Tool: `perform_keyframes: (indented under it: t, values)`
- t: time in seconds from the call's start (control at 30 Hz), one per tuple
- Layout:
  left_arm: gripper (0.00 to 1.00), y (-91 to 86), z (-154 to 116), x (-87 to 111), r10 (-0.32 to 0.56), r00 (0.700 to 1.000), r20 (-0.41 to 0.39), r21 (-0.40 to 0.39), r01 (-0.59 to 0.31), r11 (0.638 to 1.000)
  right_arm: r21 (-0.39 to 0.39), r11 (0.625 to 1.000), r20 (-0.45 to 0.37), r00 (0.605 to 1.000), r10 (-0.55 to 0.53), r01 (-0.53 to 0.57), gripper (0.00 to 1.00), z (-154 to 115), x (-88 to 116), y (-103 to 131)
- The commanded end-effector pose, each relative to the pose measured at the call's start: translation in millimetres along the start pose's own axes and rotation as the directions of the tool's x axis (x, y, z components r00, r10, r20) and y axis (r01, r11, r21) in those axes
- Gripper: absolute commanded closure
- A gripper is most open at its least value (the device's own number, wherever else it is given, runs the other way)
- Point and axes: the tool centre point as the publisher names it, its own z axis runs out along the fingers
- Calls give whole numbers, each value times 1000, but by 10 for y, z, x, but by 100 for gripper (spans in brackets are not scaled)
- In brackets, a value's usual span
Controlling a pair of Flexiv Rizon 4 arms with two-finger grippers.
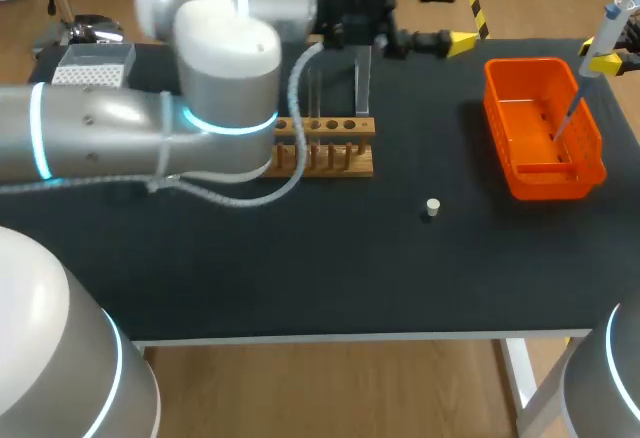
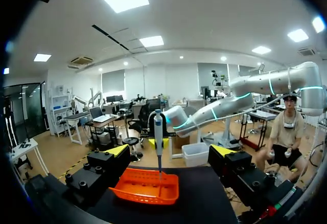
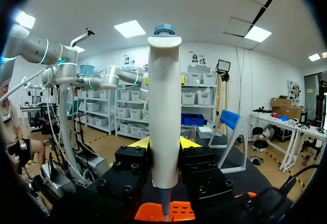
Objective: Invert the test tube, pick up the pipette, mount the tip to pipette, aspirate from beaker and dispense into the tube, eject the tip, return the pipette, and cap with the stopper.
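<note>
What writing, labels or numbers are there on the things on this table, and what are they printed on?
No text can be read on anything here.
pipette: plain white body, no print shows.
orange bin: no label visible.
wooden rack: no markings visible.
stopper: too small to tell.
white box: dotted top, no lettering to make out.

Broad passage over the near half of the bench [image 1: 300,278], with only the small stopper [image 1: 432,207] lying in it. Blocked at the left by the left arm [image 1: 120,138], stretched across and covering the left end of the rack [image 1: 340,153]. Open lane between rack and basket [image 1: 497,108]. No straight way down into the basket: pipette [image 1: 603,38] upright in the right hand [image 3: 164,144], thin end lowered toward the inside. Behind the rack, the left hand [image 2: 169,151], fingers spread, pointed at the basket.
</note>
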Motion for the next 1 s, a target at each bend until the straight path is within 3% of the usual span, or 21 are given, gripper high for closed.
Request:
perform_keyframes:
  t: [0.03, 0.07, 0.1, 0.13, 1.0]
  values:
    - [15, -38, 788, -90, -1, 1000, -12, -8, 1, 1000, 0, 1000, -9, 1000, 0, 0, 100, -31, -23, -6]
    - [56, -38, 788, -90, -1, 1000, -12, -8, 1, 1000, 0, 1000, -9, 1000, 0, 0, 100, -31, -23, -6]
    - [85, -38, 788, -90, -1, 1000, -12, -8, 1, 1000, 0, 1000, -9, 1000, 0, 0, 100, -31, -23, -6]
    - [100, -38, 788, -90, -1, 1000, -12, -8, 1, 1000, 0, 1000, -9, 1000, 0, 0, 100, -31, -23, -6]
    - [100, -38, 788, -90, -1, 1000, -12, -8, 1, 1000, 0, 1000, -9, 1000, 0, 0, 100, -31, -23, -6]
